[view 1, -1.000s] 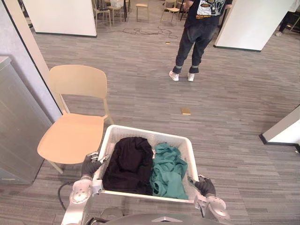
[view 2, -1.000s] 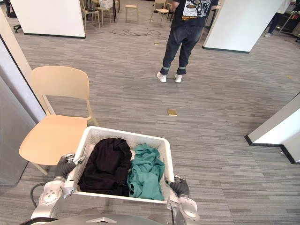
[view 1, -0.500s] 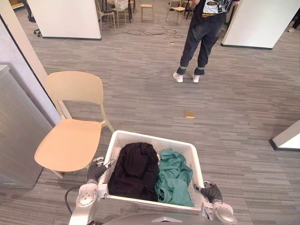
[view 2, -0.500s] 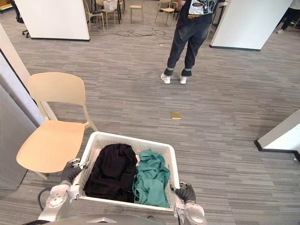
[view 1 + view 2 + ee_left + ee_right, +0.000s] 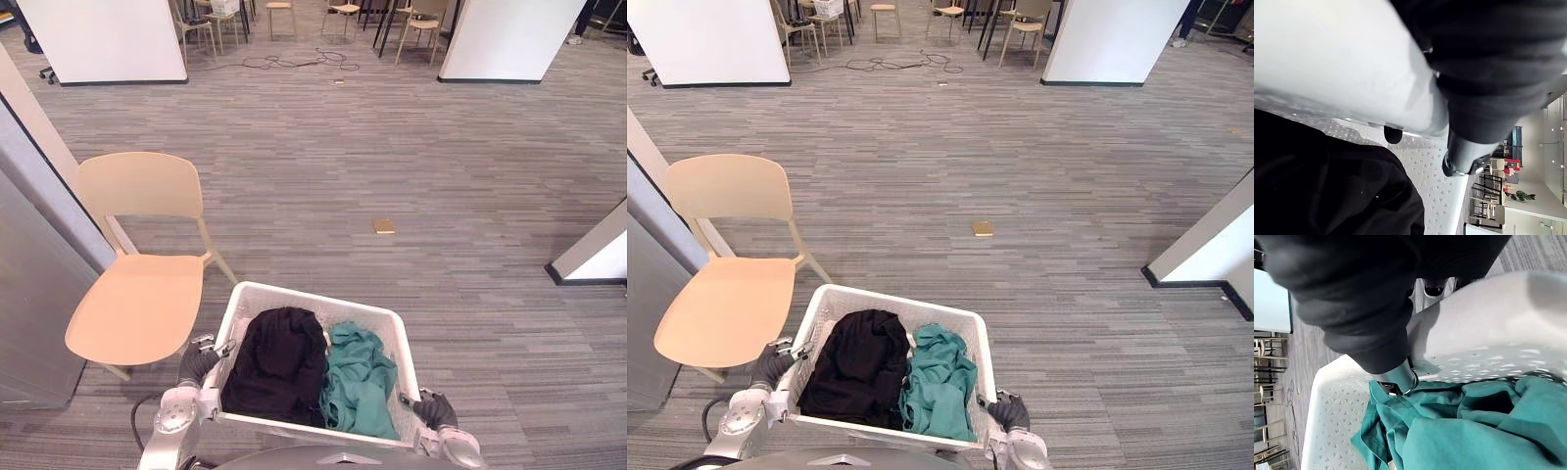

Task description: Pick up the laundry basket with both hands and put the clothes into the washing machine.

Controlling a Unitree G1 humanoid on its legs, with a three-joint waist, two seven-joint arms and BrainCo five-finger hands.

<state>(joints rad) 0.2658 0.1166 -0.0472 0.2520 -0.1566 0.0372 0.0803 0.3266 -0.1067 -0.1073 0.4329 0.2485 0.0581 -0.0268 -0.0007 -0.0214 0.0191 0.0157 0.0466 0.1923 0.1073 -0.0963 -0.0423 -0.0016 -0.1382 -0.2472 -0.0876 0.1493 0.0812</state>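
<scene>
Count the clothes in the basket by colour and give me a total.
Black garment: 1
Teal-green garment: 1
Total: 2 garments showing in the laundry basket; anything buried under them can't be seen.

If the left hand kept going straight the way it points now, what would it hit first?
Probably the left rim of the laundry basket, which the left hand grips; past that, the black garment inside. Depth is unclear.
</scene>
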